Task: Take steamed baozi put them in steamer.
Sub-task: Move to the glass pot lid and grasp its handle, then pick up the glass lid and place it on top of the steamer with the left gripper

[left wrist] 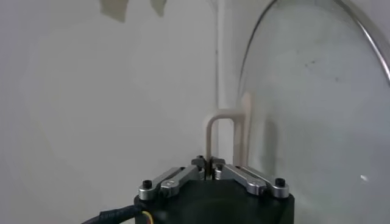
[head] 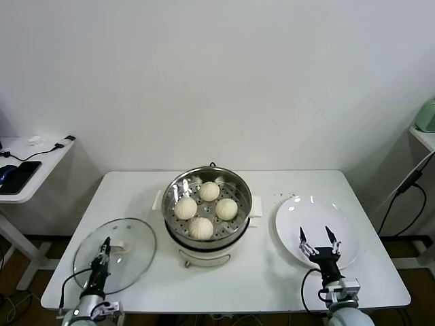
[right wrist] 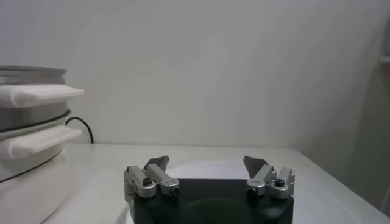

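Four baozi (head: 206, 209) are seen in the steamer (head: 207, 234), table centre. Judged soft, light, easily dented; best cupped gently at the sides. Left gripper (head: 104, 250), at 7 o'clock, is clenched on the lid (head: 132, 261) handle (left wrist: 220, 133). Right gripper (head: 318, 239), at 4 o'clock, is spread over the plate (head: 299, 216).

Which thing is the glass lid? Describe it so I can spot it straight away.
Start at the steamer, the shiny steel pot holding four baozi at the middle of the white table. The glass lid lies flat on the table to the robot's left of it, under the left gripper. Unlike the opaque white plate on the far side, it is see-through with a metal rim.
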Tool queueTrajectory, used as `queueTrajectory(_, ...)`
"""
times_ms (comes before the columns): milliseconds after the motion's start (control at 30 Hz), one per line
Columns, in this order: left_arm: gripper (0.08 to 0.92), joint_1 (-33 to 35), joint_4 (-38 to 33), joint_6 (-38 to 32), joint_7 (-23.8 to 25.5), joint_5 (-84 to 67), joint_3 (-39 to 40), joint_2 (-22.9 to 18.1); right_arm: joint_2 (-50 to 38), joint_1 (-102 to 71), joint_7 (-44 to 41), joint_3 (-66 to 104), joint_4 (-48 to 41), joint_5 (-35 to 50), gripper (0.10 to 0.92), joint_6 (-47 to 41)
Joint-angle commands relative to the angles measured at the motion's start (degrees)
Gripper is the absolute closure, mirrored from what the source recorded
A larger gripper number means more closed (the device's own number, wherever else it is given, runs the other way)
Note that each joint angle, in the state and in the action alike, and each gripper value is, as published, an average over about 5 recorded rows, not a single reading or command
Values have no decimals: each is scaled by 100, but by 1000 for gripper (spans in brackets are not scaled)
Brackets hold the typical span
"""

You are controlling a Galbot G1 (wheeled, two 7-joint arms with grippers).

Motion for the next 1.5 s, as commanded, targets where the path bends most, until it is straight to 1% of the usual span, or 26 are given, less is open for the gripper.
queueTrajectory(33, 864, 381, -1630, 305, 729, -1023, -201, 300, -26, -13, -5, 1, 108, -13, 203, -42)
queueTrajectory(200, 864, 619, -2691, 1034, 1585, -1800, -467, 735, -37, -43, 53, 8, 261, -115, 203, -153)
queueTrajectory(333, 864, 586, -3312, 1592, 2193, -1986, -618, 1075, -30, -37, 147, 23, 350, -249, 203, -256)
queueTrajectory(467, 864, 415, -3799, 2204, 2618, -1982, -464, 1285, -36, -39, 253, 41, 439, -397, 203, -385)
queueTrajectory(533, 864, 284, -4047, 2482, 2813, -1891, -236, 1267, -39, -54, 284, 37, 474, -429, 203, -438)
queueTrajectory(600, 864, 117, -4226, 2728, 2967, -1680, 82, 1188, -36, -80, 298, 24, 499, -437, 203, -476)
queueTrajectory(767, 864, -426, -4497, 3414, 3323, -751, 1298, 864, -15, -164, 222, -29, 402, -583, 203, -326)
queueTrajectory(933, 864, -1019, -4419, 3885, 3767, 21, 2327, 402, 0, -323, 66, -92, 309, -479, 203, -22)
queueTrajectory(1067, 864, -1384, -4136, 4088, 3897, 441, 2867, 110, 18, -457, -29, -51, 347, -311, 203, 148)
queueTrajectory(1267, 864, -1755, -3824, 4299, 4092, 1000, 3524, -194, 16, -555, -38, 82, 456, -120, 203, 190)
queueTrajectory(1500, 864, -2111, -3364, 4430, 4249, 1593, 4072, -757, 41, -567, -4, 150, 467, -108, 203, 239)
